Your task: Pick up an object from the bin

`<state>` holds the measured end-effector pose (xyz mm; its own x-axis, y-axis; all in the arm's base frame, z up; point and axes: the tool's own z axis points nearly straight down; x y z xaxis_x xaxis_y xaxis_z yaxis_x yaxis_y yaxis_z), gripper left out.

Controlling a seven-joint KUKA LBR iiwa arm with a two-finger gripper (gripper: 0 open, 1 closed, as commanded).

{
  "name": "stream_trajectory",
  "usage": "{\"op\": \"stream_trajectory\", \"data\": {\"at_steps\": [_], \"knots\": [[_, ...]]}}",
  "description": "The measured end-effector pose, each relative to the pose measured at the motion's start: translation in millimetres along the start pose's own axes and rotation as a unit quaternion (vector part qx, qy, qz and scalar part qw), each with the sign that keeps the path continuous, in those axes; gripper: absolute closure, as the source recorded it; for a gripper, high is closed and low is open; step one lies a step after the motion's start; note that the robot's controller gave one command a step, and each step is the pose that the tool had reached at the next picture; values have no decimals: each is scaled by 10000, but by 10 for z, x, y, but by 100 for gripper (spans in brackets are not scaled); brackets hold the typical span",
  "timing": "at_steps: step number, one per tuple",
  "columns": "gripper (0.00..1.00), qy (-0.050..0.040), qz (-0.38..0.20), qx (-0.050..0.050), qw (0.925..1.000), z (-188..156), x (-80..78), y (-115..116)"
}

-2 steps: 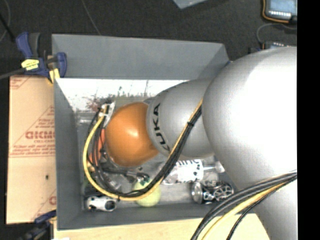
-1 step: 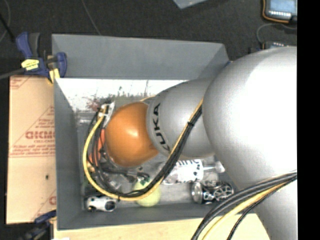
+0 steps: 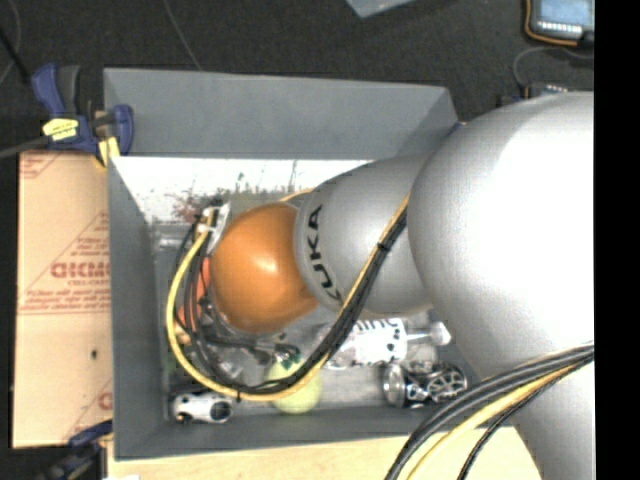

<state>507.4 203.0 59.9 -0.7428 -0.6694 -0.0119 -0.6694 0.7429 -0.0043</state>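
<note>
Big silver arm [image 3: 480, 248] is reaching in from the right and covering most of the grey bin [image 3: 135, 298]. Its orange cover [image 3: 258, 268] is sitting low in the bin with a yellow cable [image 3: 180, 298] looping round it. Claw [image 3: 222, 343] is showing as dark hardware just under that cover, down near the bin floor. I cannot tell how wide it is standing or whether it is gripping anything, since the cover is hiding that. Well to the claw's right as I'm looking, a white bottle-like thing [image 3: 375, 343] is lying on its side, and beyond it a shiny dark-and-silver thing [image 3: 425, 383]. A yellow-green ball [image 3: 297, 400] is lying near the claw, below and right of it, partly under the cable. A small white-and-black thing [image 3: 200, 406] is lying just below the claw, the closest of all. Which one is being picked, I cannot say. Judging progress, the descent looks done, while a confirmed grip and the lift out are both not yet done.
</note>
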Motion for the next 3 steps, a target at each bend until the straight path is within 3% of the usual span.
{"op": "stream_trajectory", "data": {"at_steps": [3], "knots": [[100,11,48,-8,10000,-404,3,0]]}}
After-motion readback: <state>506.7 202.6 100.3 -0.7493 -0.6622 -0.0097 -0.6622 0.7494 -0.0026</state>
